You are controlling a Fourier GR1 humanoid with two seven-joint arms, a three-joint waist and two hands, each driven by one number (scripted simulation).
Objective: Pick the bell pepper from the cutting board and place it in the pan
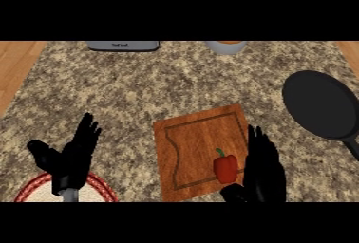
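Right robot hand (265, 166), fingers straight, beside the bell pepper (225, 168); curl round its body before lifting toward the pan (320, 104)

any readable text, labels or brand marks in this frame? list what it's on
Toaster at the counter's back edge: a small dark mark on its front, too blurred to read.
No text shows on the cutting board, bell pepper, pan, plate or cup.

Open right hand (265, 166) beside bell pepper (225, 167).
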